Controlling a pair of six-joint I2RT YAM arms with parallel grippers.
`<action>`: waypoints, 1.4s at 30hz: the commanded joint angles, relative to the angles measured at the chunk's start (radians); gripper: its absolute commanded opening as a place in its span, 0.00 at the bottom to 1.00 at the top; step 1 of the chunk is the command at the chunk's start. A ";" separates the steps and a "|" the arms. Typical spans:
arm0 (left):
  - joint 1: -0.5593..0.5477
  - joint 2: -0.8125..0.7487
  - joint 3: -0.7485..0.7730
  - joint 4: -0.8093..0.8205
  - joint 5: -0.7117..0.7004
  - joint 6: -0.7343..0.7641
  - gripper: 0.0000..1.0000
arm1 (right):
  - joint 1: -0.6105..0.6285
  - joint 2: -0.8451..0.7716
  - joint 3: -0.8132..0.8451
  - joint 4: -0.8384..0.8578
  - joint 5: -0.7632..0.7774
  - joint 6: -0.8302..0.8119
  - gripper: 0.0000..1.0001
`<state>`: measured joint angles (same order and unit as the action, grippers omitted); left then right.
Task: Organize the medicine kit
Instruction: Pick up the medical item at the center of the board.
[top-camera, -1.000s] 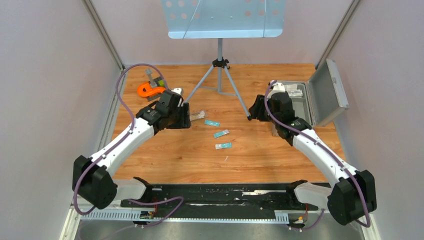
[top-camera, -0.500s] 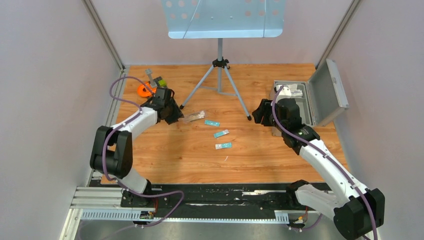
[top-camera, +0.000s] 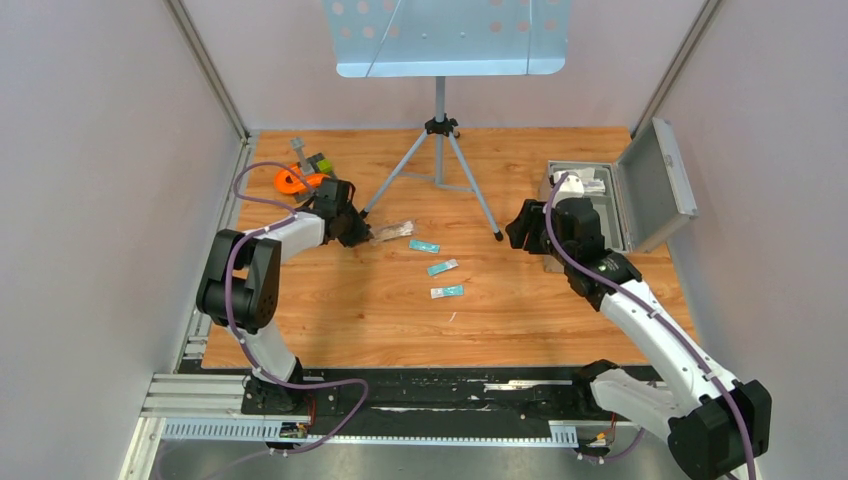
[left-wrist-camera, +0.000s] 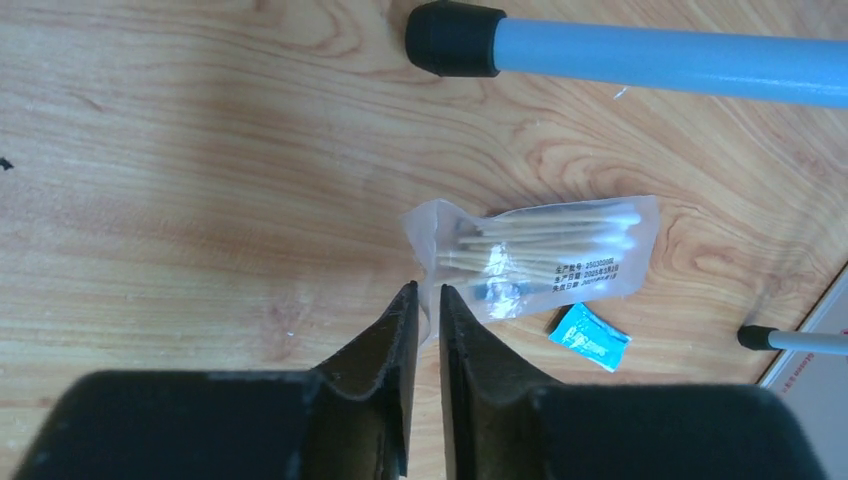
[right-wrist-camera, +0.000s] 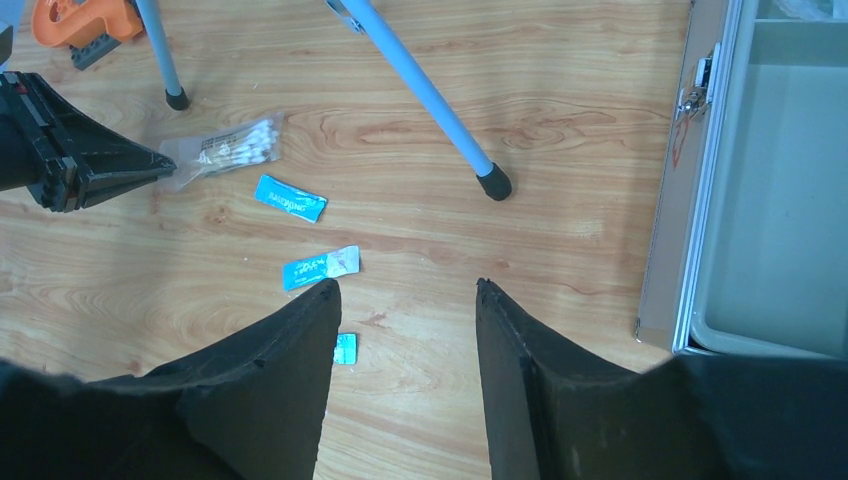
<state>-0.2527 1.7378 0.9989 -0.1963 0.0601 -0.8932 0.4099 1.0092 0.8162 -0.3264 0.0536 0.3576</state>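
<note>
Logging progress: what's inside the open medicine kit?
White packets at the far end of the medicine kit; bare grey floor nearer. The right arm hides its front-left part from above.

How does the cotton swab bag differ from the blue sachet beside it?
The cotton swab bag is clear, the blue sachet opaque. The bag is much larger than the sachet. The bag's end sits between the left gripper's jaws; the sachet lies free. Both lie flat on the wooden table.

medicine kit (right-wrist-camera: 668, 240) cut off in right wrist view, blue sachet (left-wrist-camera: 590, 338) lettering too small to read
</note>
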 joint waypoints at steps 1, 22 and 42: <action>0.006 0.001 0.006 0.048 0.004 -0.012 0.15 | 0.004 -0.026 0.039 0.002 0.018 0.007 0.51; -0.029 -0.373 0.255 -0.554 0.490 0.573 0.00 | 0.171 0.065 0.051 0.159 -0.526 -0.404 0.56; -0.193 -0.439 0.289 -0.384 0.817 0.529 0.00 | 0.256 0.297 0.060 0.403 -0.675 -0.301 0.72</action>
<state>-0.4252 1.3422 1.2388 -0.6598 0.7982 -0.3416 0.6643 1.2728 0.8627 -0.0032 -0.5365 0.0406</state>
